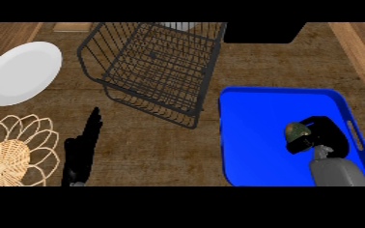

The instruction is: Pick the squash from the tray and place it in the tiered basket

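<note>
Here the right hand (321, 134) sits inside the blue tray (249, 125), its fingers curled round the squash (295, 130), which shows as a mottled green-brown lump at the hand's left side, seemingly low over the tray floor. The step in hand looks like the grasp itself, with the lift not yet made. Next the squash must be raised clear of the tray wall and carried up and left to the tiered basket (153, 67), well apart across the worktop. The left hand (82, 149) rests open, fingers straight, near the lower left edge.
</note>
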Robot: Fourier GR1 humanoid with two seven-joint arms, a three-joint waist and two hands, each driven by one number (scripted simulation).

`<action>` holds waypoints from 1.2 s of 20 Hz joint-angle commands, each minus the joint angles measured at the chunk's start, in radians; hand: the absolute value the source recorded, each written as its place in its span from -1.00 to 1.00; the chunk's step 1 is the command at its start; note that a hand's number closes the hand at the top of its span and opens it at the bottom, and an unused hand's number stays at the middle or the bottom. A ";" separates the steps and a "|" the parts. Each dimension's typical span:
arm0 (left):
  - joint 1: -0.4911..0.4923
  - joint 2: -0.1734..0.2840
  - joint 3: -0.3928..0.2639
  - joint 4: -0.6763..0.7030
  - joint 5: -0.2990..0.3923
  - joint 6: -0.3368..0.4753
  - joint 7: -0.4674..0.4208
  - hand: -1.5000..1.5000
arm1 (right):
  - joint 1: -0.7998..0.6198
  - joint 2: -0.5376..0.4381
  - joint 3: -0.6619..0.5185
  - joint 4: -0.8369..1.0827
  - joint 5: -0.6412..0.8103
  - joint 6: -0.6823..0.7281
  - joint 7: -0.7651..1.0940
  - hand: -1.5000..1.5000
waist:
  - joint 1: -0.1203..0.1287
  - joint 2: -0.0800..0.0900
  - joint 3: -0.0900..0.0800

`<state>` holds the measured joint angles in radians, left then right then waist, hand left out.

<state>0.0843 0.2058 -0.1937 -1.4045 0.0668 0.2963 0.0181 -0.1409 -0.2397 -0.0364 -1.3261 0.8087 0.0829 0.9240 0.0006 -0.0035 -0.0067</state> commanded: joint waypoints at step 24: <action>0.024 -0.016 0.040 0.003 -0.014 -0.033 -0.004 0.00 | -0.030 0.239 0.553 -0.761 0.207 0.016 0.106 1.00 | -0.017 -0.009 0.005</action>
<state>0.0890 0.1958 -0.1555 -1.4005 0.0503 0.2636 0.0283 -0.1352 -0.0170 0.4946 -1.8690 1.0252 0.0730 0.9271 -0.0125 -0.0106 -0.0013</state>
